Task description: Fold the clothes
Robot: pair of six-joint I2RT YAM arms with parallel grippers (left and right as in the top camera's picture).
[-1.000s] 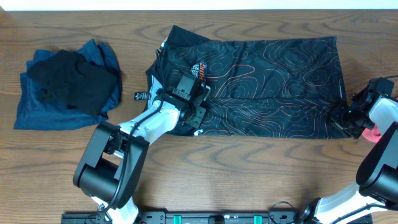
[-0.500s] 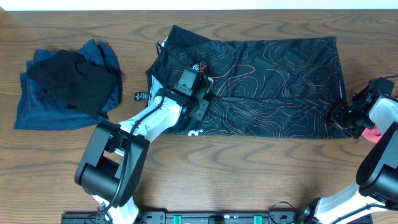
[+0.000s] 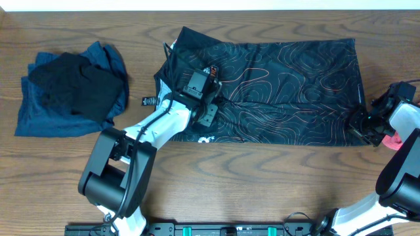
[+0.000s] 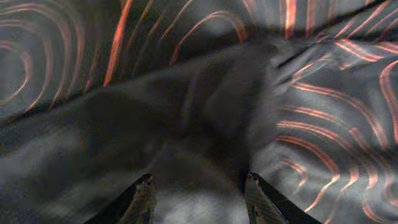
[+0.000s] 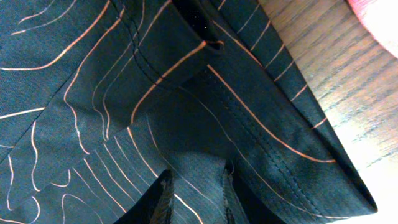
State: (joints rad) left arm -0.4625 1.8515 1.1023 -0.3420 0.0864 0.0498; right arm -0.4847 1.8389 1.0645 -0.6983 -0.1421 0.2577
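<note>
Overhead: black shirt (image 3: 295, 85) only partly folded, more folds to do, left gripper (image 4: 199, 193) spread apart, right gripper (image 5: 196, 190) part open near its edge.

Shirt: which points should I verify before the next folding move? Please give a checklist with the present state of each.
1. The shirt lies spread on the table: ok.
2. The shirt is free of wrinkles: not ok, a ridge stands before the left gripper.
3. Jaws of the left gripper apart: ok.
4. Jaws of the right gripper closed on the shirt: not ok, they are part open.
5. The pile lies apart from the shirt: ok.
</note>
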